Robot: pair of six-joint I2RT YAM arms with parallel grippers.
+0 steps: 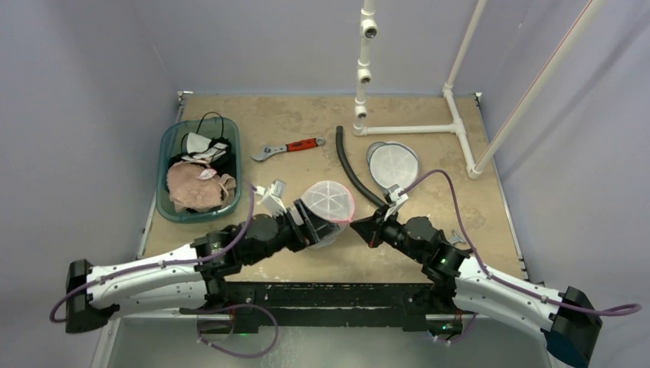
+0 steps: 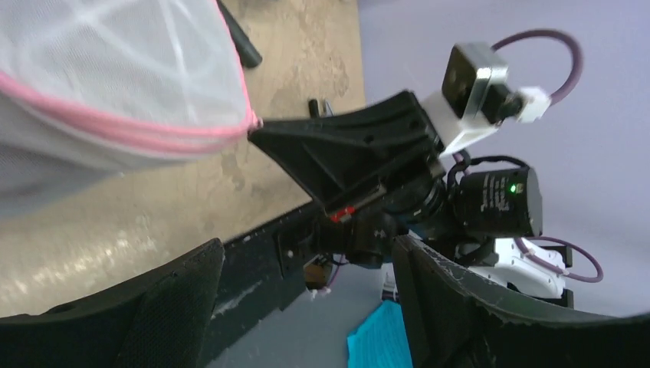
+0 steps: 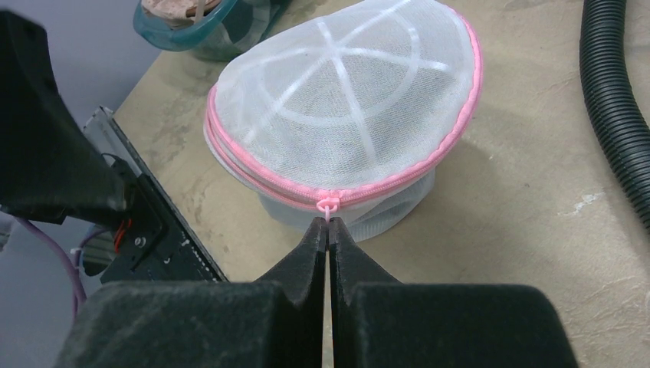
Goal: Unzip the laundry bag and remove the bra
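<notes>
Nearest, the right tool (image 3: pixel 328 228) is seen clamped on the pink zipper pull (image 3: pixel 328 208) of the laundry bag (image 3: pixel 345 107), which is set on the worktop (image 3: pixel 536 230); the left tool (image 1: pixel 316 224) is spread apart beside it.

It was a lab test cell: plain walls (image 1: pixel 84 92) boxed in a worn table (image 1: pixel 306 123) carrying a white pipe frame (image 1: pixel 414 129).

I see the laundry bag (image 1: pixel 329 203), a round white mesh dome with white ribs, sitting mid-surface toward the near edge. Its pink zipper (image 3: pixel 398 178) rings the rim, closed where I can see. The pull (image 3: pixel 328 207) is pinched in my right claw (image 3: pixel 328 228).
</notes>
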